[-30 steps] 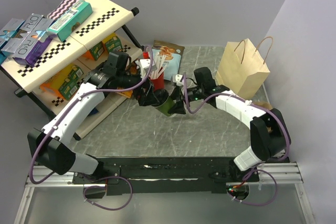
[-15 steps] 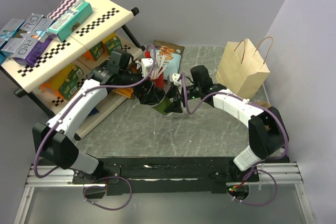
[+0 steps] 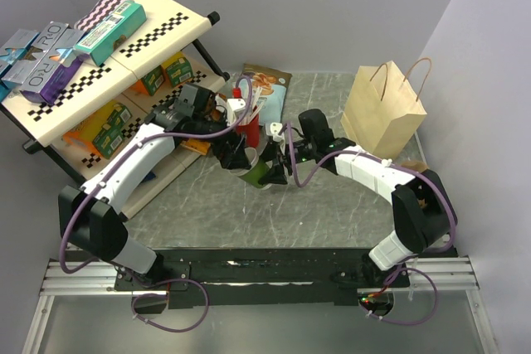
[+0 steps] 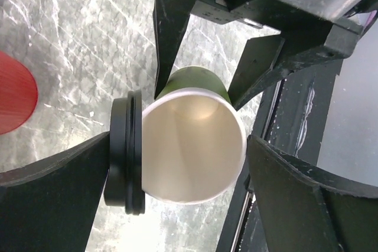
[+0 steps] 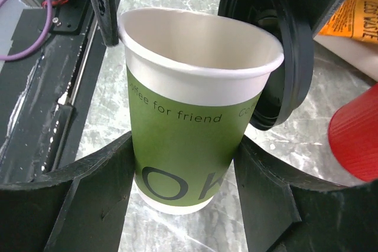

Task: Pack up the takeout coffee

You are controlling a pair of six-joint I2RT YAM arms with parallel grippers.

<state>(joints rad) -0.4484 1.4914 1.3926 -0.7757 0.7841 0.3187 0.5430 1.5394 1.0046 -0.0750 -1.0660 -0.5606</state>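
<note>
Takeout coffee cup sits mid-table between both arms, open-topped, its cream inside showing; whether its base rests on the table or hangs just above it I cannot tell. The right gripper is closed on the green wall low down, a finger pressed to each side. The left gripper comes from above with its fingers spread wide across the mouth; the black lid stands on edge, apparently pinned between one finger and the rim, while the other finger seems to touch the opposite rim. I judge that lidding is in hand, and bagging is not yet begun. Next the lid needs turning flat, centring on the rim and pressing down while the right gripper steadies the cup. The red cup with its stirrers stands just beside, and the shelf rack hems in the left. Rightward the marble runs open to the paper bag, whose upright handles could snag.
</note>
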